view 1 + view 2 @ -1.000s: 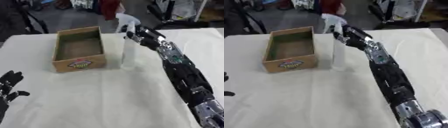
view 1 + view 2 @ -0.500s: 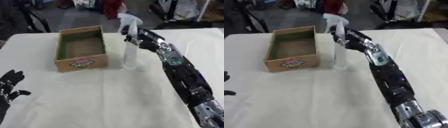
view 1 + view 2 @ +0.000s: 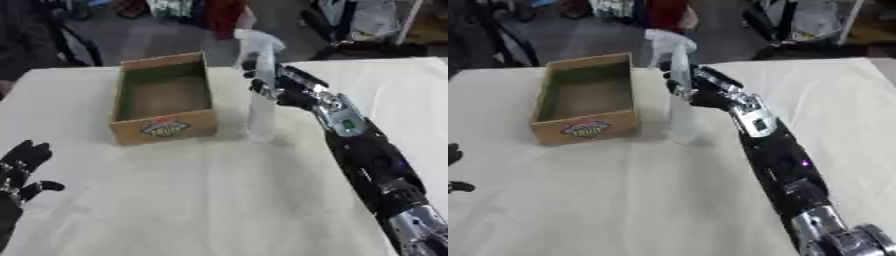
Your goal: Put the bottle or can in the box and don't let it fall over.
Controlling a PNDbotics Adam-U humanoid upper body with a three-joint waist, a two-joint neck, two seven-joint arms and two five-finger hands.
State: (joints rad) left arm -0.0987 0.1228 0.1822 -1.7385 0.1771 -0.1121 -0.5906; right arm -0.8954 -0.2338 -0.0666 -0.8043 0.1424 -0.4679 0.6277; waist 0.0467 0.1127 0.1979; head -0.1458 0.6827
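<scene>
A tall clear spray bottle with a white trigger top stands upright on the cream tablecloth, just right of the box. My right hand reaches in from the right and has its fingers open around the bottle's upper body. The open cardboard box with a green inside and a round label on its front sits at the middle left and holds nothing I can see. My left hand rests at the lower left edge with its fingers up and spread, far from both.
The cream tablecloth covers the whole near area. Behind the table's far edge is a dark floor with chairs, racks and a red garment.
The right hand has moved a little down, and the bottle stays in place beside the box. The left hand stays put.
</scene>
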